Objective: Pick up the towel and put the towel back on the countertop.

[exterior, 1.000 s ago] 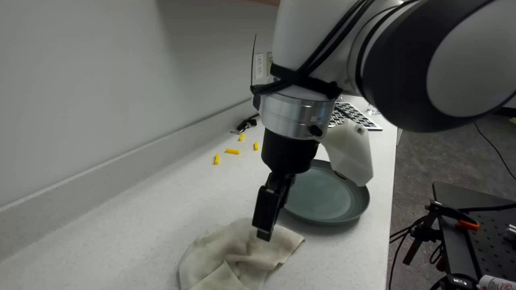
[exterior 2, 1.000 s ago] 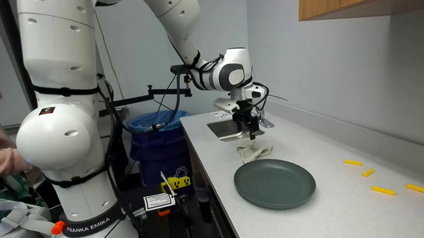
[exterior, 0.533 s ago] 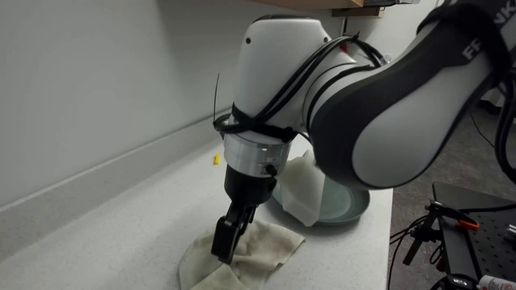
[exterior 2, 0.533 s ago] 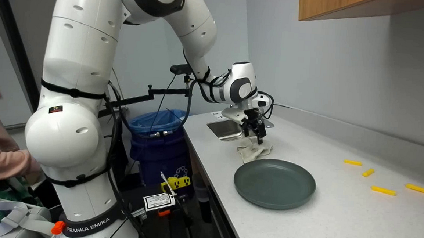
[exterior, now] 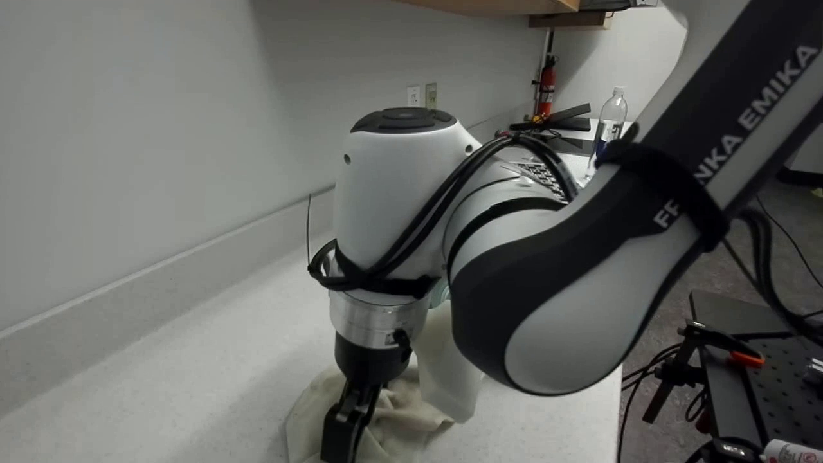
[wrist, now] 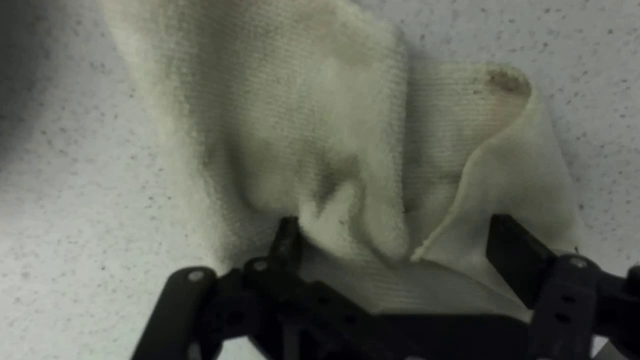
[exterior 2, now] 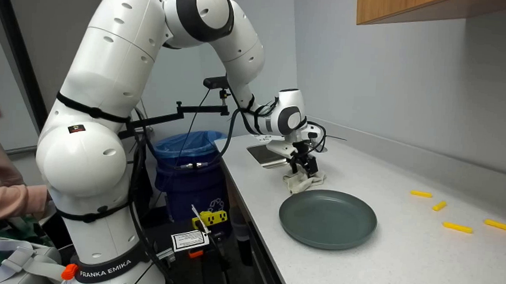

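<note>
The cream towel (wrist: 320, 90) lies crumpled in soft folds on the pale speckled countertop (exterior 2: 403, 265). Fingers well apart, my gripper (wrist: 395, 219) is open and points down over it, with raised folds in the gap between the fingertips. An exterior view has the towel (exterior 2: 298, 185) just beyond the dark green plate, and the gripper (exterior 2: 302, 173) low at its top. From there I cannot tell whether the fingertips touch the cloth. In an exterior view the arm and gripper hide part of the towel (exterior: 411, 421).
A dark round plate (exterior 2: 327, 219) sits close to the towel. Several yellow pieces (exterior 2: 457, 227) lie farther along near the backsplash. Behind the gripper is a metal sink (exterior 2: 266, 155). A wooden cabinet (exterior 2: 415, 9) hangs above, and a clear bottle (exterior: 611, 125) stands far back.
The gripper has come down and across to the towel, from hanging above it to right down at its folds. It has stayed open. Towel and plate have not moved.
</note>
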Robot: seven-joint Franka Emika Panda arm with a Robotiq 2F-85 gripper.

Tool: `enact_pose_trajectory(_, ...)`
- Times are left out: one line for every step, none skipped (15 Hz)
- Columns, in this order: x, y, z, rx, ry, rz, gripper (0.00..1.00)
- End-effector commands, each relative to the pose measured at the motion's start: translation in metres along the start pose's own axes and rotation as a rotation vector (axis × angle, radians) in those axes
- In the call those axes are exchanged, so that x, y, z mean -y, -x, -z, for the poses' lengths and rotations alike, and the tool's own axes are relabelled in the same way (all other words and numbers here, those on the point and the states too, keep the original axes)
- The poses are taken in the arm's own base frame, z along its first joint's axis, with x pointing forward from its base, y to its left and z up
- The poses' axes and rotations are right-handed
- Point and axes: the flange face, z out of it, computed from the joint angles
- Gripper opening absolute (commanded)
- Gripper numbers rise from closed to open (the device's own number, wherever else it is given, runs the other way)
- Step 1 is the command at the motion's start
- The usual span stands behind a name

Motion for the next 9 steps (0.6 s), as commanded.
enact_pose_trajectory(-0.004,-0.008,-0.008,-0.018,0.016,0.000,0.66)
enact_pose_trajectory(-0.006,-0.008,-0.006,-0.020,0.017,-0.001,0.58)
enact_pose_trajectory(-0.008,-0.009,-0.004,-0.023,0.015,-0.005,0.49)
enact_pose_trajectory(-0.008,-0.010,-0.001,-0.023,0.004,-0.015,0.43)
enact_pose_trajectory(-0.008,-0.010,0.002,-0.026,-0.004,-0.020,0.34)
enact_pose_trajectory(-0.009,-0.010,0.008,-0.030,-0.012,-0.027,0.28)
enact_pose_trajectory(-0.009,-0.010,0.012,-0.032,-0.019,-0.032,0.21)
enact_pose_trajectory(-0.009,-0.009,0.017,-0.035,-0.025,-0.036,0.12)
enact_pose_trajectory(-0.009,-0.009,0.022,-0.038,-0.030,-0.042,0.05)
